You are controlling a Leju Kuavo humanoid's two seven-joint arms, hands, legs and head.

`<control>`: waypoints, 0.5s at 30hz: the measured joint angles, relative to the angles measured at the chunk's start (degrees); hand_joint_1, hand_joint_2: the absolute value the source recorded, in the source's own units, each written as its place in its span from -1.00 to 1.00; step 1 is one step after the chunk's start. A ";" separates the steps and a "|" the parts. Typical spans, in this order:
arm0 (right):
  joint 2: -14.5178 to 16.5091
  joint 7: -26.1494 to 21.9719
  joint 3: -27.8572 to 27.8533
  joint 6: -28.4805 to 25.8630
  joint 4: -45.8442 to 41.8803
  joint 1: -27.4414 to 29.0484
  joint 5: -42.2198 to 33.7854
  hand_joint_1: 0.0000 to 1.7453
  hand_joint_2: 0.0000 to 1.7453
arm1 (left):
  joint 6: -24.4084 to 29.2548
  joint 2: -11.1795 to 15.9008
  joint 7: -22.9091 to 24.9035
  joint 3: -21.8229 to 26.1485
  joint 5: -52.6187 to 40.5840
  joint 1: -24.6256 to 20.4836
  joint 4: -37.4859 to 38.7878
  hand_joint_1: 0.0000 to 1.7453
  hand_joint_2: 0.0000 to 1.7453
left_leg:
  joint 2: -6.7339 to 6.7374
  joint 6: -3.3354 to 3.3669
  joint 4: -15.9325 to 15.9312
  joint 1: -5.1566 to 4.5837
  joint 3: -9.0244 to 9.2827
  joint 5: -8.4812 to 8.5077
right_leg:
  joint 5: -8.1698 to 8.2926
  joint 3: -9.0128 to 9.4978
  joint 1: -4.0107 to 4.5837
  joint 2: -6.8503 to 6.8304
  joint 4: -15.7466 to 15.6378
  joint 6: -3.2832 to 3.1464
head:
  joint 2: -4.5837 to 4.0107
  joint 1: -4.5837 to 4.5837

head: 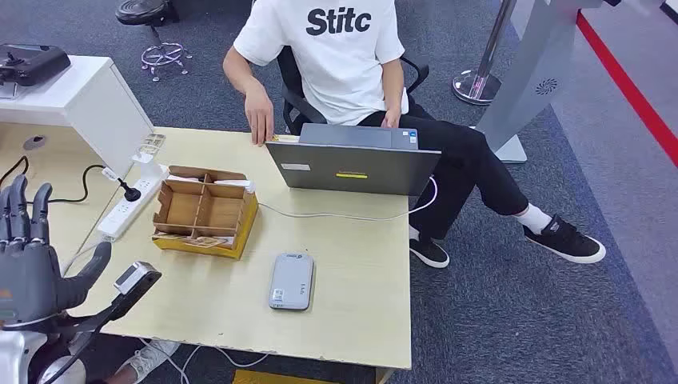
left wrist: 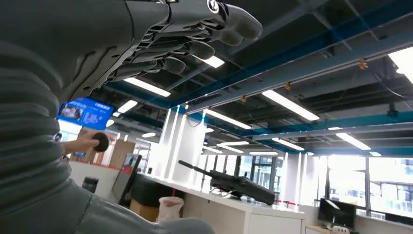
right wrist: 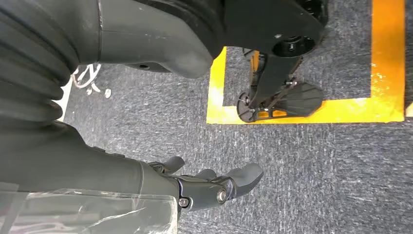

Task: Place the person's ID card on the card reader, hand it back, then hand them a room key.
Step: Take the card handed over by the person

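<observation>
step: fetch ID card (head: 281, 138) at table far edge | left hand (head: 30, 256) empty, fingers spread | right hand (right wrist: 214, 187) hanging, fingers loosely apart, empty | reach over organizer (head: 205, 212), then card reader (head: 292, 281)

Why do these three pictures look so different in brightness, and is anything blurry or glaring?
Head view: even, soft light, sharp on the table and card reader. Left wrist view: it looks up at bright ceiling lights that glare, leaving the left robot hand dark against them. Right wrist view: dimmer, looking down at grey carpet; the right robot hand is sharp, with a hazy clear film nearby.
</observation>
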 joint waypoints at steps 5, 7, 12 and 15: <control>-0.60 2.75 0.14 -0.56 0.01 0.08 -0.91 -1.00 1.00 | -1.30 5.01 5.39 -4.07 -5.95 -8.43 11.57 -1.00 1.00 | 0.00 0.01 0.01 -0.01 -0.03 0.04 | 0.07 0.00 -0.01 0.00 0.00 0.02 | 0.00 0.08; -1.01 3.67 0.14 -0.64 0.02 0.17 -1.24 -1.00 1.00 | -1.23 6.81 6.58 -5.84 -7.26 -12.20 17.13 -1.00 1.00 | 0.04 0.01 0.01 -0.01 -0.07 0.06 | 0.14 0.03 -0.01 0.07 0.00 0.05 | 0.00 0.09; -1.68 4.18 0.13 -0.69 0.07 0.46 -1.54 -1.00 1.00 | -1.01 8.98 7.08 -8.14 -7.90 -16.38 24.46 -1.00 1.00 | 0.27 0.01 0.02 -0.01 -0.17 0.05 | 0.23 -0.05 -0.01 0.35 -0.01 0.06 | 0.00 0.07; -1.82 5.13 0.09 -0.98 0.11 0.50 -1.70 -1.00 1.00 | -0.95 9.51 7.36 -8.95 -8.14 -17.50 26.68 -1.00 1.00 | 0.27 0.01 0.03 -0.01 -0.21 0.05 | 0.22 -0.12 -0.02 0.34 -0.02 0.06 | 0.00 0.06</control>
